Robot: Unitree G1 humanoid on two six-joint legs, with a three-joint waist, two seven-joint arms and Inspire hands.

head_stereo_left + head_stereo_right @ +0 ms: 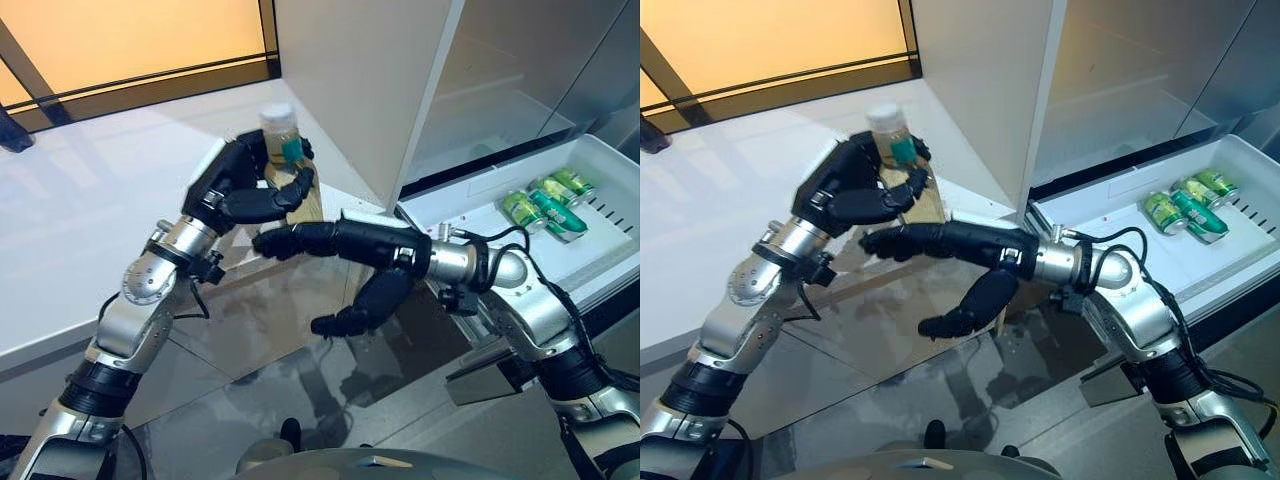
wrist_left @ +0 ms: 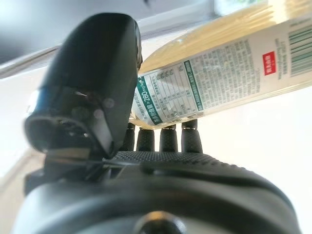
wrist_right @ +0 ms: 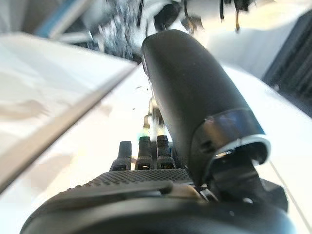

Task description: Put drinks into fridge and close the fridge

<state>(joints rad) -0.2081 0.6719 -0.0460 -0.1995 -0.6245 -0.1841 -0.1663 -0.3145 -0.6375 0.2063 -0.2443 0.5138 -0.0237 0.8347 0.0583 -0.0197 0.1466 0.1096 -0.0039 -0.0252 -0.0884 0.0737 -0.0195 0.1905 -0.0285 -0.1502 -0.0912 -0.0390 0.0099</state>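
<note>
Bottle (image 1: 285, 160) of pale drink stands nearly upright, white cap uppermost, clamped in the curled left hand (image 1: 237, 182). Right hand (image 1: 345, 243) reaches just below it, fingers straight, thumb apart, empty.

Cabinet side (image 1: 370, 90) stands at 12 o'clock, a tall panel between the white desk (image 1: 80, 210) and the fridge interior (image 1: 500, 90). Pulled-out drawer (image 1: 600, 235) at 3 o'clock: green cans (image 1: 545, 205) fill its far right end, the near-left floor is bare. Right robot hand (image 1: 335, 245) stretches flat across centre toward 9, just below the left robot hand (image 1: 240, 185) gripping the bottle (image 1: 285, 150), blocking the lower path to the drawer. Desk open at 9–10 o'clock.
</note>
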